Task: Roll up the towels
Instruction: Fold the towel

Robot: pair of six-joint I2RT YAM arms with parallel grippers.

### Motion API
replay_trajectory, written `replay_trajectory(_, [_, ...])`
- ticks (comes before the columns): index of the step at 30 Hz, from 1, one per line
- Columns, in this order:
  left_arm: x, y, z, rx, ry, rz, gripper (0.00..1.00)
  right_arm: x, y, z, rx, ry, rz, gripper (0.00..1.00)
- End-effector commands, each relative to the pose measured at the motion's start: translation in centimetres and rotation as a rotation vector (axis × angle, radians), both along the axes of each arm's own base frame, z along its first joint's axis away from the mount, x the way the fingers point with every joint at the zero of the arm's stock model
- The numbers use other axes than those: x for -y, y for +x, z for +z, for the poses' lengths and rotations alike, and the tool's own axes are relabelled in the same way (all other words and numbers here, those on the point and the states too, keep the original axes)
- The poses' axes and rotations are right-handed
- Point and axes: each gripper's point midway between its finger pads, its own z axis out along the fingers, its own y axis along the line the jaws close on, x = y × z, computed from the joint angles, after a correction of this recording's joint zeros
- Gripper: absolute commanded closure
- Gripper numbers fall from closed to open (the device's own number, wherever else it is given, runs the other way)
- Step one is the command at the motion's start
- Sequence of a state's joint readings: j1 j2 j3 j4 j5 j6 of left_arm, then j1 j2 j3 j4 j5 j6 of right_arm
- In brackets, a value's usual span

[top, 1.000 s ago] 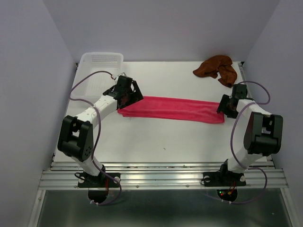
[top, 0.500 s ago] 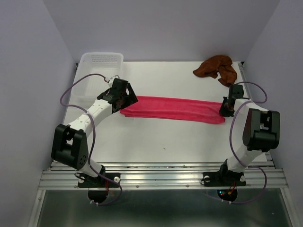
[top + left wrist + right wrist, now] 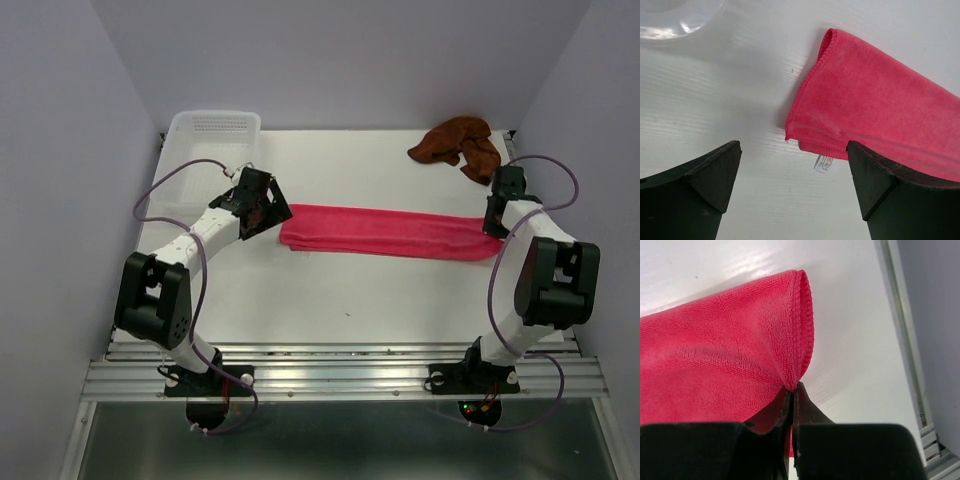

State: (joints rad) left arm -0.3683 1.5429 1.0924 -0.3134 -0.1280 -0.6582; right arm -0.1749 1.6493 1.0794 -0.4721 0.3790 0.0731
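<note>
The pink-red towel point(image 3: 390, 232) lies folded into a long strip across the middle of the table. My right gripper point(image 3: 496, 226) is shut on its right end, pinching the hemmed edge point(image 3: 801, 330) between the fingertips point(image 3: 792, 390). My left gripper point(image 3: 268, 208) is open just left of the towel's left end point(image 3: 875, 110), jaws wide apart over bare table, with the towel's corner and its small label point(image 3: 824, 163) between them. The rust brown towel point(image 3: 458, 145) lies crumpled at the back right, apart from both grippers.
A translucent white plastic basket point(image 3: 212, 128) stands at the back left corner, close behind the left arm; its rim point(image 3: 675, 20) shows in the left wrist view. The table's metal side rail point(image 3: 900, 315) runs just right of the right gripper.
The right gripper has shut on the pink towel's right end and drawn it rightward. The towel's left end has slid out from under the left gripper, which stays open.
</note>
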Motion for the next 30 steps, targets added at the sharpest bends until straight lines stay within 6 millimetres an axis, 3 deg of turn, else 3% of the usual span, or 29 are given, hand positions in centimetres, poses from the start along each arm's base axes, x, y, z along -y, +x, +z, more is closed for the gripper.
replay_trajectory(1, [1.8, 1.0, -0.7, -0.001, -0.05, -0.067, 0.01, 1.1, 1.6, 5.3, 0.075, -0.06, 0.051, 0.99])
replay_trajectory(6, [3.4, 1.9, -2.2, -0.02, -0.079, -0.103, 0.02, -3.4, 3.3, 8.5, 0.222, 0.11, 0.228, 0.99])
replay_trajectory(9, [3.7, 2.5, -3.1, -0.023, -0.076, -0.106, 0.1, -7.1, 4.0, 9.9, 0.271, 0.181, 0.345, 0.99])
replay_trajectory(14, [3.7, 2.7, -5.8, -0.077, -0.054, -0.108, 0.35, -11.9, 4.6, 11.6, 0.296, 0.248, 0.464, 0.99])
replay_trajectory(16, [4.3, 2.4, -6.4, -0.093, -0.079, -0.128, 0.49, -14.2, 4.9, 12.1, 0.299, 0.258, 0.519, 0.99])
replay_trajectory(17, [4.4, 2.3, -6.5, -0.093, -0.084, -0.132, 0.5, -15.1, 4.8, 11.8, 0.286, 0.264, 0.54, 0.99])
replay_trajectory(18, [4.6, 2.2, -6.6, -0.095, -0.093, -0.137, 0.57, -17.3, 5.0, 12.2, 0.293, 0.28, 0.573, 0.99])
replay_trajectory(19, [4.6, 2.1, -6.7, -0.097, -0.094, -0.138, 0.6, -18.2, 5.1, 12.4, 0.294, 0.285, 0.578, 0.99])
replay_trajectory(21, [4.6, 2.1, -6.7, -0.092, -0.095, -0.138, 0.65, -20.3, 5.4, 12.1, 0.281, 0.312, 0.596, 0.99])
replay_trajectory(23, [4.5, 2.0, -6.7, -0.091, -0.096, -0.138, 0.69, -23.5, 5.8, 13.3, 0.31, 0.341, 0.645, 0.99])
replay_trajectory(30, [4.4, 1.6, -7.3, -0.1, -0.093, -0.14, 0.73, -33.3, 7.0, 15.6, 0.404, 0.484, 0.717, 0.99])
